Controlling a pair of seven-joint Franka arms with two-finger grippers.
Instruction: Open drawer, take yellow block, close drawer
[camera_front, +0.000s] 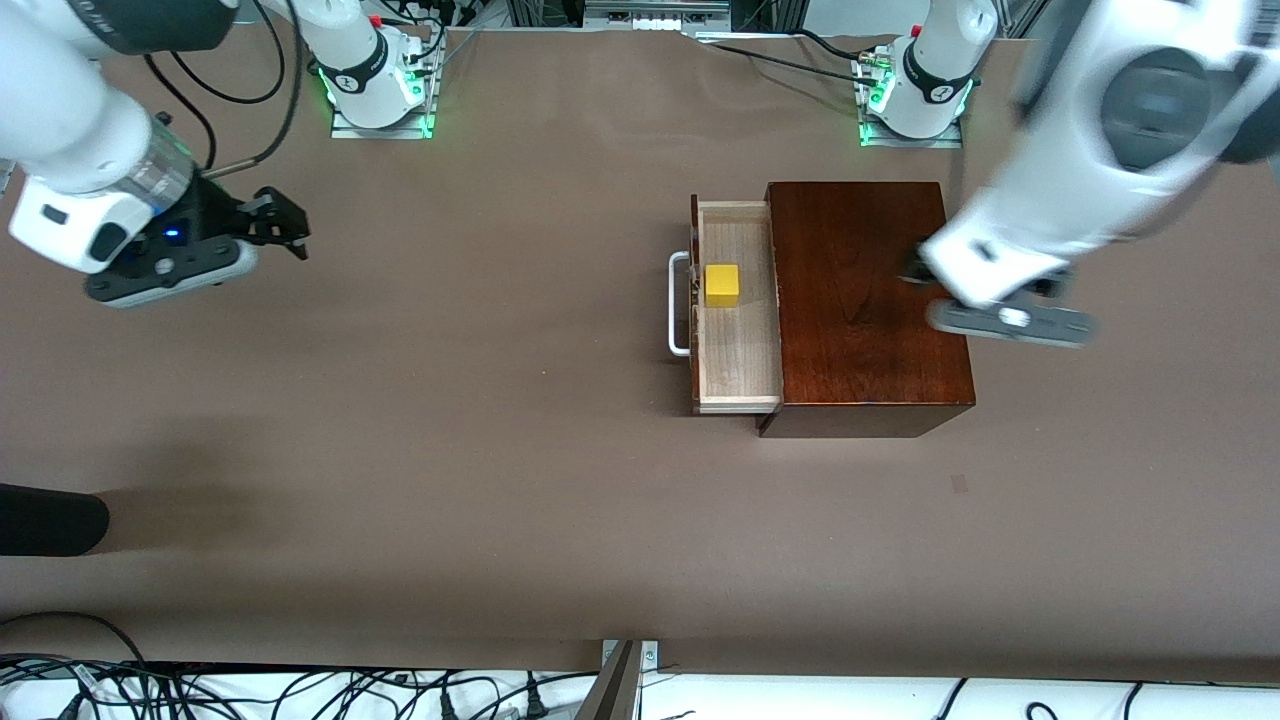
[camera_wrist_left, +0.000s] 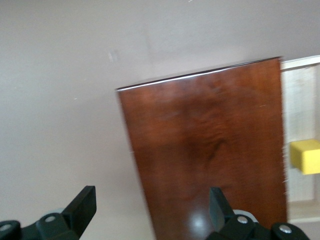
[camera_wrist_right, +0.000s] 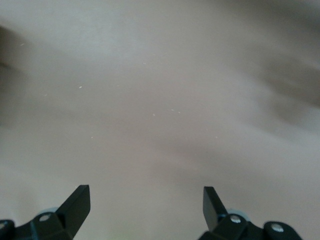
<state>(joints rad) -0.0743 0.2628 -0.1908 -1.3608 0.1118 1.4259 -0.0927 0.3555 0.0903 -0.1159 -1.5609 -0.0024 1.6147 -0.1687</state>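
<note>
The dark reddish-brown wooden box (camera_front: 865, 300) stands toward the left arm's end of the table. Its drawer (camera_front: 738, 350) is pulled out toward the right arm's end, with the white bar handle (camera_front: 680, 304) in front. The yellow block (camera_front: 722, 284) sits in the pale drawer. My left gripper (camera_front: 915, 270) is open and empty over the box's top, above the edge away from the drawer. The left wrist view shows the box top (camera_wrist_left: 210, 150), the block (camera_wrist_left: 306, 156) and my open left gripper (camera_wrist_left: 150, 207). My right gripper (camera_front: 285, 225) is open and empty above bare table (camera_wrist_right: 160, 100) at the right arm's end; it also shows in the right wrist view (camera_wrist_right: 145, 202).
A dark rounded object (camera_front: 50, 520) lies at the table's edge at the right arm's end, nearer to the front camera. Cables (camera_front: 300, 690) run along the front edge. The arm bases (camera_front: 375, 85) stand at the back edge.
</note>
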